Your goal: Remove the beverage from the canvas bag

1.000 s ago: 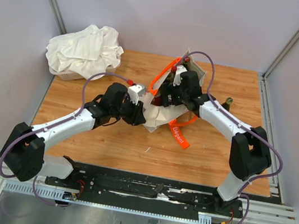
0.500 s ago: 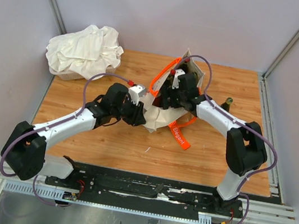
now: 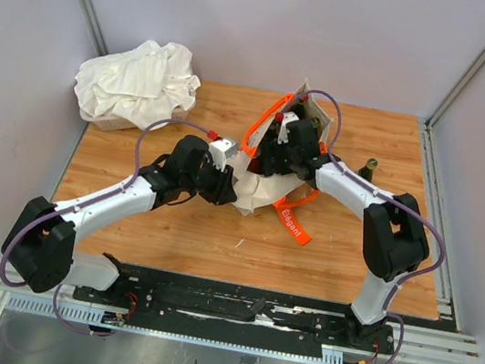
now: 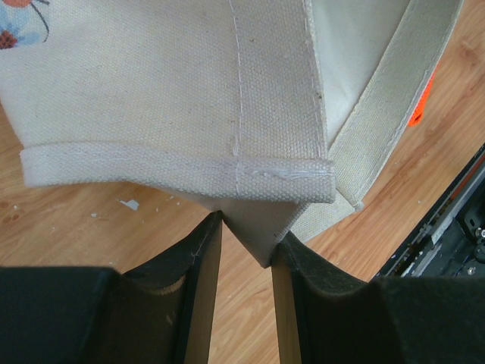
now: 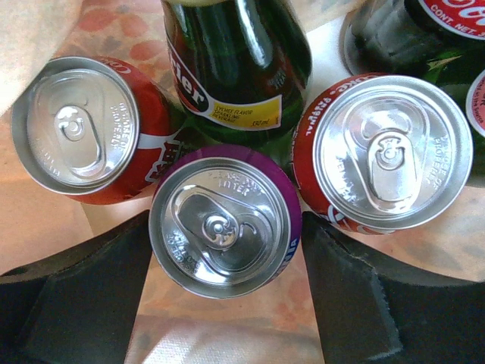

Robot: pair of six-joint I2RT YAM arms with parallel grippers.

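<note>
The cream canvas bag [image 3: 255,191] with orange handles [image 3: 255,133] stands mid-table. My left gripper [image 3: 228,184] is shut on a lower corner of the bag; in the left wrist view its fingertips [image 4: 246,227] pinch that canvas corner [image 4: 261,227]. My right gripper [image 3: 278,146] is down inside the bag's open top. In the right wrist view its fingers [image 5: 226,220] press both sides of a purple can [image 5: 225,231], seen from above. Two red cans [image 5: 76,125] [image 5: 386,152] and a dark green bottle [image 5: 235,68] stand packed against it.
A white cloth bundle [image 3: 138,82] lies at the back left. A small dark bottle [image 3: 369,168] stands on the table right of the bag. An orange strap [image 3: 293,222] trails toward the front. More bottles [image 5: 447,23] crowd the bag's far corner.
The right arm's elbow has swung slightly left and inward, and the wrist has settled a little deeper in the bag. The orange strap shifted slightly. The left arm holds still.
</note>
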